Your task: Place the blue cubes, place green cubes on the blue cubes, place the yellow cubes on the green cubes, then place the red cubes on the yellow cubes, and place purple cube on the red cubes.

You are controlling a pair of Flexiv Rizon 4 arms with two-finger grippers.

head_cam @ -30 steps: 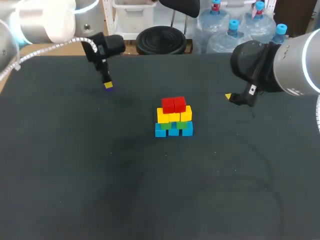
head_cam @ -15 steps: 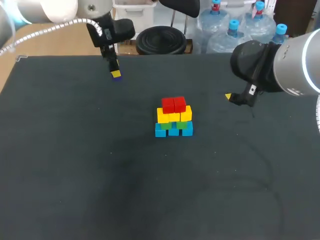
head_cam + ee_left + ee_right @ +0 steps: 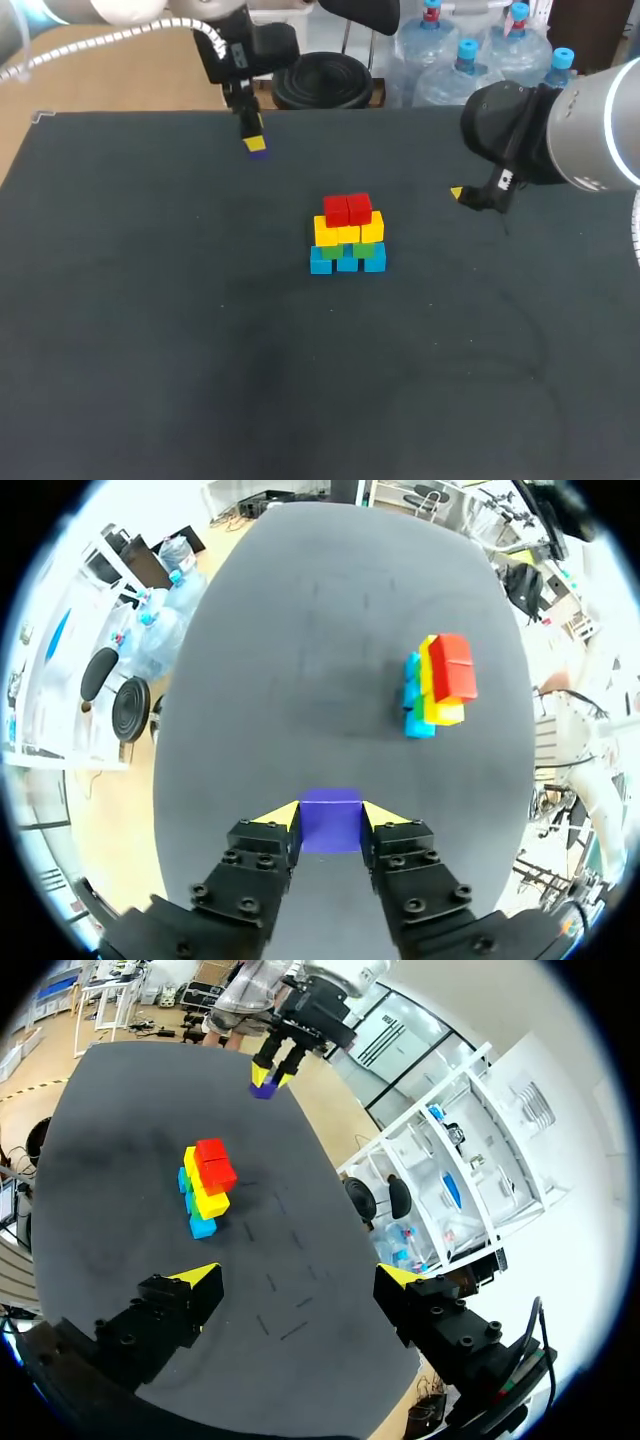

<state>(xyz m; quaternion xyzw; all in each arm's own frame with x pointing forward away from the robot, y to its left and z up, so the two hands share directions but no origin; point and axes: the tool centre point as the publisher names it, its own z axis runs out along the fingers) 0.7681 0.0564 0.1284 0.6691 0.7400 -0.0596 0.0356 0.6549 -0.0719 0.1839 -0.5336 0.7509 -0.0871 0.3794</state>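
Gripping the purple cube (image 3: 331, 822), the left gripper (image 3: 255, 143) hangs above the table's (image 3: 150, 350) far side, well away from the stack (image 3: 347, 235). The right gripper (image 3: 298, 1274) is wide open, mostly hidden from above.

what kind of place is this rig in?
Likely a robotics lab bench: dark table, stack of coloured cubes, left tool gripping a purple cube, right tool open.
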